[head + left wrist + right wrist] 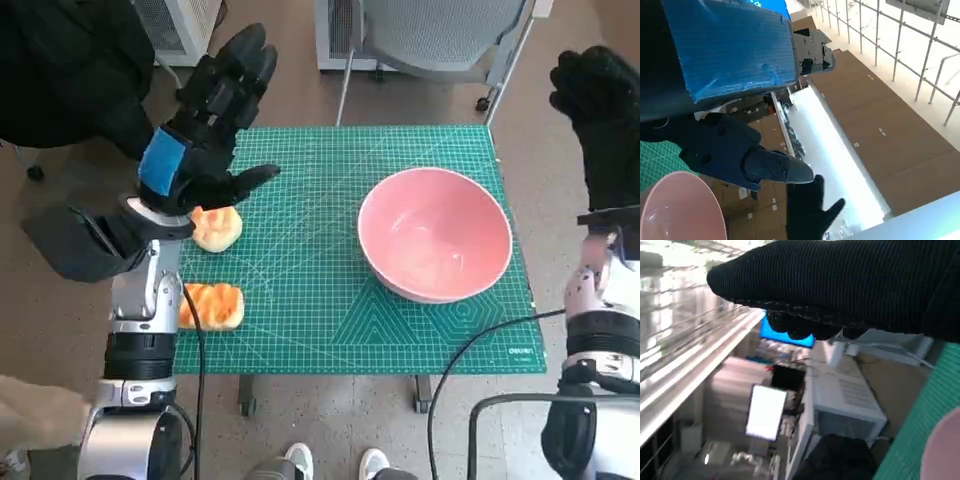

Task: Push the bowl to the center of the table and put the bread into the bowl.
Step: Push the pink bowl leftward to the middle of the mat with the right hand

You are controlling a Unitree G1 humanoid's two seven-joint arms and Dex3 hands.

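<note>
the pink bowl is seen on the right part of the green cutting mat, off the middle and towards the robot's right side, so a push toward the left is what the first step is judged to call for. the right hand is raised beyond the mat's right edge, just outside the bowl's far right rim, and it is the nearer hand to the bowl; nothing is held in it, and how far its fingers are spread can't be told under the glove. the left hand is lifted over the mat's left part, fingers apart and pointing up, with nothing gripped. two pieces of bread are counted, both at the left edge: one bread roll lies right below the left hand, partly hidden by the wrist, and a second piece lies nearer the robot, beside the left forearm. the rolls are well apart from the bowl. one bowl is counted, and it is empty. the bowl's rim also shows in the left wrist view. neither step is judged done yet.
</note>
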